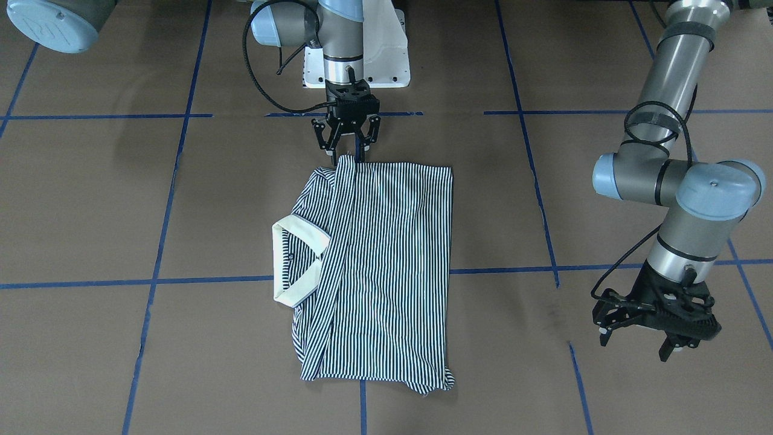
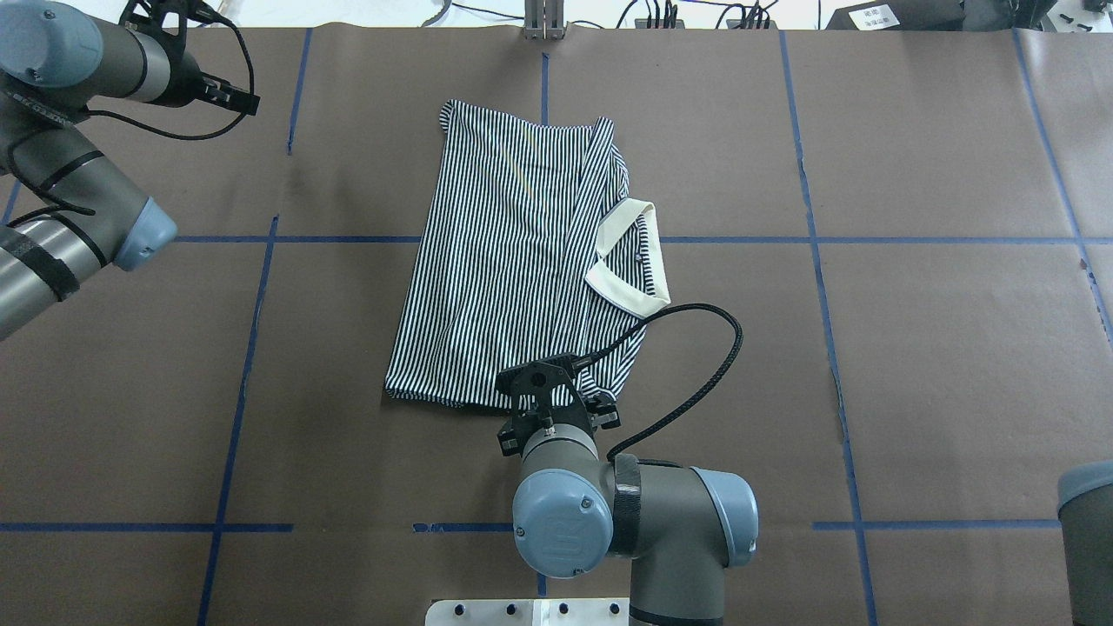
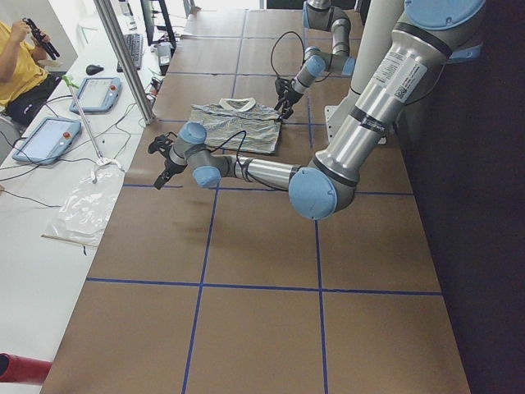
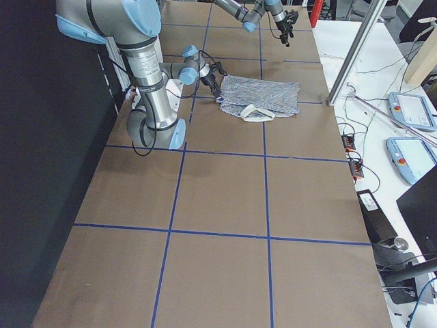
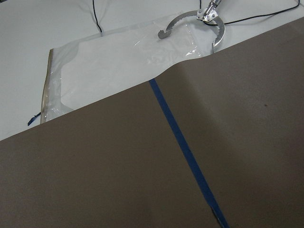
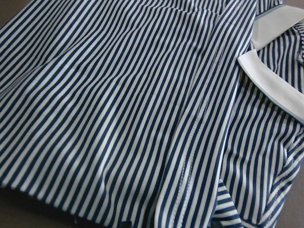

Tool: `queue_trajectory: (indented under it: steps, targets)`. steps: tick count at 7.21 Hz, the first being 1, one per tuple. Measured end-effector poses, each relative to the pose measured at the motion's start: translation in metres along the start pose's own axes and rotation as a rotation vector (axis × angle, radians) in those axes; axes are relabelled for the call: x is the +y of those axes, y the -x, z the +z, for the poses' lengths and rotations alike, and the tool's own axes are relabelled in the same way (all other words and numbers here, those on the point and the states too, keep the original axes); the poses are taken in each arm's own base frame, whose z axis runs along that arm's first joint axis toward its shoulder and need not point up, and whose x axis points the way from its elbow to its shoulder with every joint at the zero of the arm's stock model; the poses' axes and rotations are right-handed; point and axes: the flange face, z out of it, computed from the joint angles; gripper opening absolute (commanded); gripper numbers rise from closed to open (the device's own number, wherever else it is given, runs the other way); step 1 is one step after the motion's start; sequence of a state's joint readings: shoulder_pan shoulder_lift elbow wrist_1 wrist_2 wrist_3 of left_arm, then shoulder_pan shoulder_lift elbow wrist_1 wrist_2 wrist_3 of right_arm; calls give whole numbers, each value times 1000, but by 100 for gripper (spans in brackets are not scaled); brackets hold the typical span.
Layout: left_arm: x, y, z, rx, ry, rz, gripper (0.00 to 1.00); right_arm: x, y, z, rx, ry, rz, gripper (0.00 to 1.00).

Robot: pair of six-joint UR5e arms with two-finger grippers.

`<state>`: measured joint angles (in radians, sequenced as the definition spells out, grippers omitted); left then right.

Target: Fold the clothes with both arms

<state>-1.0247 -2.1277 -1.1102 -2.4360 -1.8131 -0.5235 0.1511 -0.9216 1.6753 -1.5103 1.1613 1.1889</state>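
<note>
Your brown surface (image 1: 90,199) is marked into large squares by blue tape lines (image 1: 163,229). Alongside it you have a white surface (image 3: 25,246), where a clear plastic bag (image 5: 123,61) lies flat by the brown edge with a curved metal clamp (image 5: 209,13) at one end. Two blue-framed tablets (image 3: 47,138) lie there with cables, near a slanted metal post (image 3: 123,57). A person in yellow (image 3: 20,70) sits at the far corner.

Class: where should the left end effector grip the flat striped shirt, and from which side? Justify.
Probably the far hem corner, from above on the robot's left. The shirt lies flat, so only edges offer a pinch; that corner is rumpled and nearest the left end effector, while the right end effector is at the near edge.
</note>
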Motion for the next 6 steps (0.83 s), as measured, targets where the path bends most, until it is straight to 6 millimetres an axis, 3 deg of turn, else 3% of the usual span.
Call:
queue_trajectory:
  steps: [1, 4, 6]
  targets:
    - [0, 0, 0, -1, 0, -1, 100, 1, 1, -1, -3, 3, -15, 26]
    - [2, -2, 1, 1, 2, -1, 100, -1, 1, -5, -4, 8, -47, 21]
    - [3, -6, 3, 5, 5, -6, 100, -4, 0, -9, -10, 3, -53, 8]
